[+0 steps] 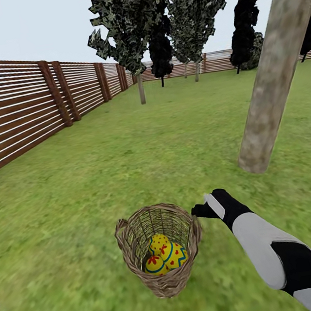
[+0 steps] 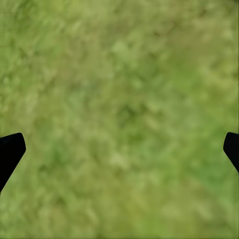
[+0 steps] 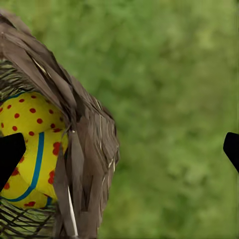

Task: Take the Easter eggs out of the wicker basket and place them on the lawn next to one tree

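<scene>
Nothing is moved yet: the Easter eggs (image 1: 166,258) are all sitting in the wicker basket (image 1: 165,283) on the lawn (image 1: 82,196) (tree (image 1: 270,88) near); right pincer (image 1: 203,209), spread apart, is hovering beside its rim, left pincer (image 2: 119,149) gaping over grass

— Where do we see the eggs (image 1: 165,256)?
— Yellow, red-dotted, blue-banded, we see them piled inside the upright wicker basket (image 1: 164,279) on the lawn (image 1: 72,198)
— And the tree (image 1: 273,73)?
— Its leaning grey-brown trunk stands near, beyond the basket
</scene>
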`<state>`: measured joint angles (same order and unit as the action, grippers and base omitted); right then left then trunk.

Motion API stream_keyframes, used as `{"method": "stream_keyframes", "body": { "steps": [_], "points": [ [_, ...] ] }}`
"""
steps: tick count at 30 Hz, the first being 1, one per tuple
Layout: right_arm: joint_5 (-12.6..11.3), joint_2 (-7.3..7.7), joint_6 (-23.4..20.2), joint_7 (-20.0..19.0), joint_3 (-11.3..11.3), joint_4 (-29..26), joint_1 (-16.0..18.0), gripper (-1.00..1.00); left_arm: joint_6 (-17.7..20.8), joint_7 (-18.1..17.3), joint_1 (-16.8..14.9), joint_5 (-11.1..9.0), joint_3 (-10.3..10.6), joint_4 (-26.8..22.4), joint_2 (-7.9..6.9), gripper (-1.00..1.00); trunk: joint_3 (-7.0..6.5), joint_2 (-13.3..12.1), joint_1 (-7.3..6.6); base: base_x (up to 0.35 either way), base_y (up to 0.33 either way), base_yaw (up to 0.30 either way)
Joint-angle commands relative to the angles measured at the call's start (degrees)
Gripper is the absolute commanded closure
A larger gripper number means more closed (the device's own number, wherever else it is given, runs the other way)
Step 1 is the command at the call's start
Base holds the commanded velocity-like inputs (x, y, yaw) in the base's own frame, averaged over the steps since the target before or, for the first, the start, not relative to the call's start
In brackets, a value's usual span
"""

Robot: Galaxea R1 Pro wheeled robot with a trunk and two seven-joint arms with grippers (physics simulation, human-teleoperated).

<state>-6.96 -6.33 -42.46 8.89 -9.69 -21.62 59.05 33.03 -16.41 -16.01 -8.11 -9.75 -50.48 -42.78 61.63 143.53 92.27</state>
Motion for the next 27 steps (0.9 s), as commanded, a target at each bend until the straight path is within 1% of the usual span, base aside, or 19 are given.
{"method": "stream_keyframes", "body": {
  "steps": [1,23,27],
  "points": [
    [-0.6,-0.03,-0.2,0.5,-0.2,-0.1,0.0,-1.0,0.5,0.0,0.0,-0.5,-0.1,0.0,0.0,-1.0,-0.17,0.0,-0.03,0.0,0.0,0.0],
    [-0.6,0.0,-0.2,0.5,-0.2,-0.1,0.0,-1.0,0.5,0.1,0.0,-0.5,-0.1,0.0,-0.02,-1.0,-5.05,-0.3,-0.6,0.0,0.0,0.0],
    [-0.6,0.0,-0.2,0.5,-0.2,-0.1,0.0,-1.0,0.4,0.1,0.0,-0.5,-0.1,0.0,0.02,-1.0,-5.76,-1.9,-1.48,0.0,0.0,0.0]
  ]
}}
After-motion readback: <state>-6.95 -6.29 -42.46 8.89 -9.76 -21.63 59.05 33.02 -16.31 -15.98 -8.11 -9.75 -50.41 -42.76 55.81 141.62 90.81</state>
